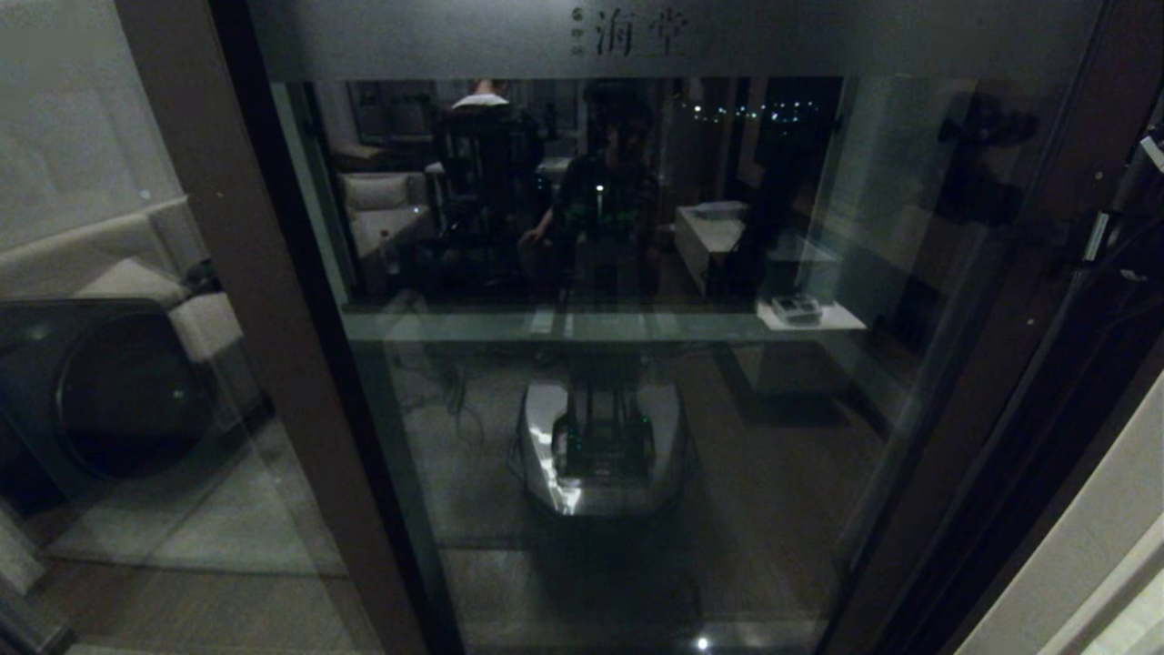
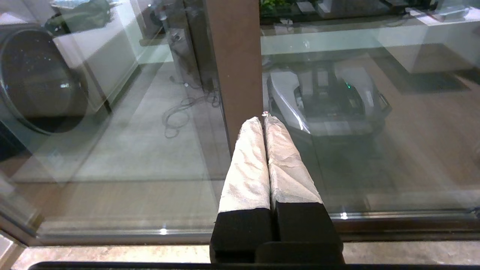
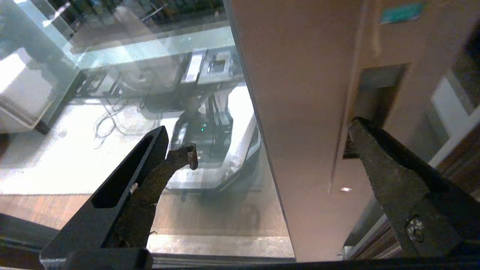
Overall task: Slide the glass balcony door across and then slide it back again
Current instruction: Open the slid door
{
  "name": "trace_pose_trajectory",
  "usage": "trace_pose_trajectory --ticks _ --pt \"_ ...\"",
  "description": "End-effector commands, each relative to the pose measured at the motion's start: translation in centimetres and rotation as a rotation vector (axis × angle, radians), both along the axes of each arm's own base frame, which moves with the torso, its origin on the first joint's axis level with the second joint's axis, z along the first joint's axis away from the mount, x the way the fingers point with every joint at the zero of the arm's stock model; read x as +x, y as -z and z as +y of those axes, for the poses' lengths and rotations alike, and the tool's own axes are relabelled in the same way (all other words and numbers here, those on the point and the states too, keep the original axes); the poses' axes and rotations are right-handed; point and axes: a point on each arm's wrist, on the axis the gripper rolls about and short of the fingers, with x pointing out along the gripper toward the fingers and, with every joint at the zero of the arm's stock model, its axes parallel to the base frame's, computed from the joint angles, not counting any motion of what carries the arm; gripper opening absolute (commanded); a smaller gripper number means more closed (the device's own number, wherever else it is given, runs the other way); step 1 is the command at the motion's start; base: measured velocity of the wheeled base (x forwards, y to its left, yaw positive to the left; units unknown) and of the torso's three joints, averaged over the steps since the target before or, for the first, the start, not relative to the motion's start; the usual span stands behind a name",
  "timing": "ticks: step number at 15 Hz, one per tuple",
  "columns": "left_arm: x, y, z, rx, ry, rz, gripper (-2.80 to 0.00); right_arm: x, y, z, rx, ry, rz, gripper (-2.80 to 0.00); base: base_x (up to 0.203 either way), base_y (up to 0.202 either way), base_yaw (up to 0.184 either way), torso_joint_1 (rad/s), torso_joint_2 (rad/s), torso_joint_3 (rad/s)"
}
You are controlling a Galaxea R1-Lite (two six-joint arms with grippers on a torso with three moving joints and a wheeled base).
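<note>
The glass balcony door (image 1: 637, 409) fills the middle of the head view, its dark brown stile (image 1: 1023, 346) on the right. In the right wrist view that stile (image 3: 307, 112) shows a narrow recessed handle slot (image 3: 377, 93) and a small silver screw (image 3: 345, 189). My right gripper (image 3: 273, 138) is open and straddles the stile, one fingertip (image 3: 358, 129) at the slot's lower end, the other finger (image 3: 180, 157) over the glass. My left gripper (image 2: 263, 119) is shut on nothing, its white-wrapped fingers pointing at the plain brown stile (image 2: 236, 56) at the door's other side.
A washing machine's dark round door (image 1: 118, 391) stands behind the left glass panel. The robot's base is mirrored in the glass (image 1: 600, 446). The floor track (image 2: 393, 221) runs along the bottom. A pale wall edge (image 1: 1091, 546) borders the right.
</note>
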Motion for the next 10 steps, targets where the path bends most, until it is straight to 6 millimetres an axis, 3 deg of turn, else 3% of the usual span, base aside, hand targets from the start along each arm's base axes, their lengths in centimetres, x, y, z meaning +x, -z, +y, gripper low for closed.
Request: trace_pose_trajectory --ticks 1,7,10 --pt "0.0 0.0 0.0 0.0 -0.001 0.0 -2.8 -1.0 -1.0 -0.4 -0.006 0.024 -0.03 0.0 0.0 0.0 0.0 0.0 0.0 0.0" --pt "0.0 0.0 0.0 0.0 -0.001 0.0 -2.8 -4.2 -3.5 -0.4 -0.029 0.065 -0.096 0.0 0.0 0.0 0.0 0.0 0.0 0.0" --pt "0.0 0.0 0.0 0.0 0.0 0.0 -2.8 -4.8 -3.9 -1.0 -0.033 0.091 -0.106 0.0 0.0 0.0 0.0 0.0 0.0 0.0"
